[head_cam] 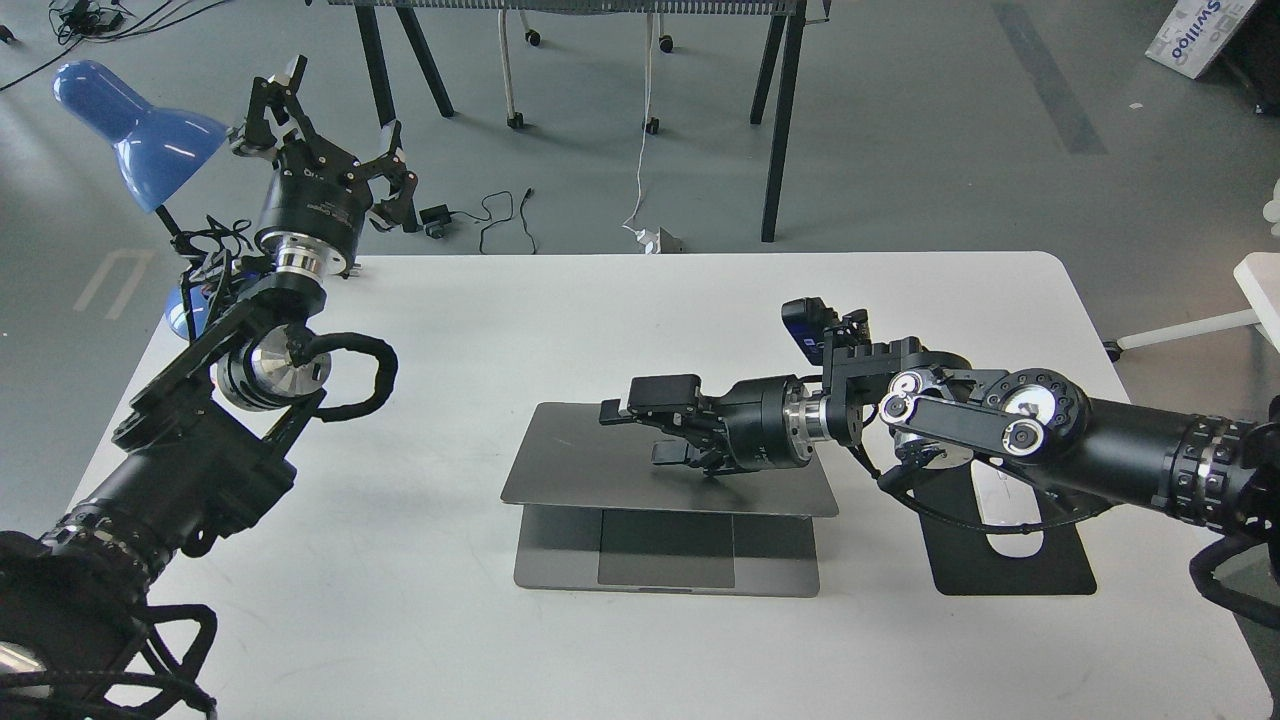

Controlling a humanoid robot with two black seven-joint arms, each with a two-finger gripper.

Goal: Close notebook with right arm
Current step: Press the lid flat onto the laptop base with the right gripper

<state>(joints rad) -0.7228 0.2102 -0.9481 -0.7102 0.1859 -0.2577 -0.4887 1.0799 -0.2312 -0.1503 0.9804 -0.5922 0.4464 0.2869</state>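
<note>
right gripper [640,425] is above the notebook [590,465] lid, fingers look spread and holding nothing, and pressing off-centre could skid the notebook toward the mousepad [1050,565]

Notebook [640,470] keyboard and screen hidden under its lowered lid, lid patch beneath the right claw [640,425] covered by it, white mouse [1010,510] and black mousepad [1010,560] behind that claw partly masked by the right arm [1100,440], claw's contact with the lid unclear
</note>
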